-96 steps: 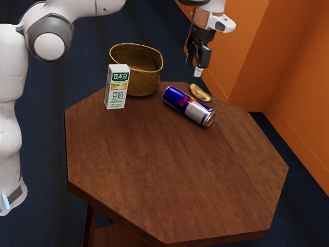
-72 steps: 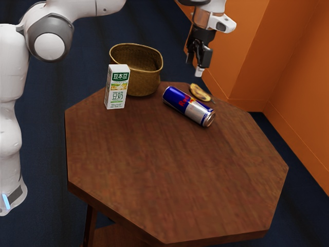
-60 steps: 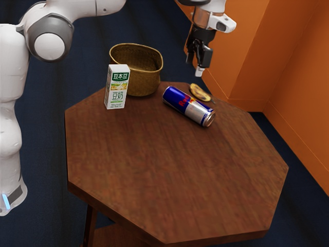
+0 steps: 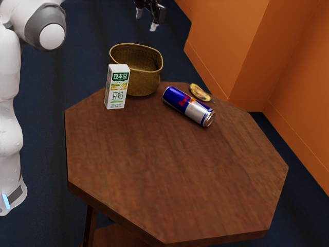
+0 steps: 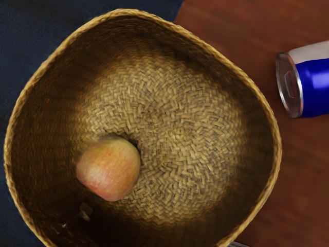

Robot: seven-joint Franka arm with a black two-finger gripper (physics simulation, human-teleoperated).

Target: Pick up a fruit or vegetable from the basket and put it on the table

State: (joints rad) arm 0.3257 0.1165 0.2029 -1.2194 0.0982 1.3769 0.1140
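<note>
Above the woven basket, my gripper (image 4: 146, 20) stands open in the exterior view, with nothing between its two separated fingertips. The basket (image 4: 150, 82) rests at the table's far edge. Looking down in the wrist view, I see a red-yellow apple (image 5: 109, 168) inside the basket (image 5: 276, 139), lying on the woven bottom close to one wall. A yellow-brown fruit or vegetable, perhaps a banana piece (image 4: 200, 93), lies on the table (image 4: 175, 170) behind the can, outside the basket.
A white and green drink carton (image 4: 117, 86) stands upright beside the basket. The blue and silver can (image 4: 188, 106) lies on its side on the basket's other side. An orange wall (image 4: 226, 51) rises behind the table.
My hand has moved toward the exterior view's left and higher in that view, from above the yellow-brown piece to above the basket. The things on the table have kept their places.
</note>
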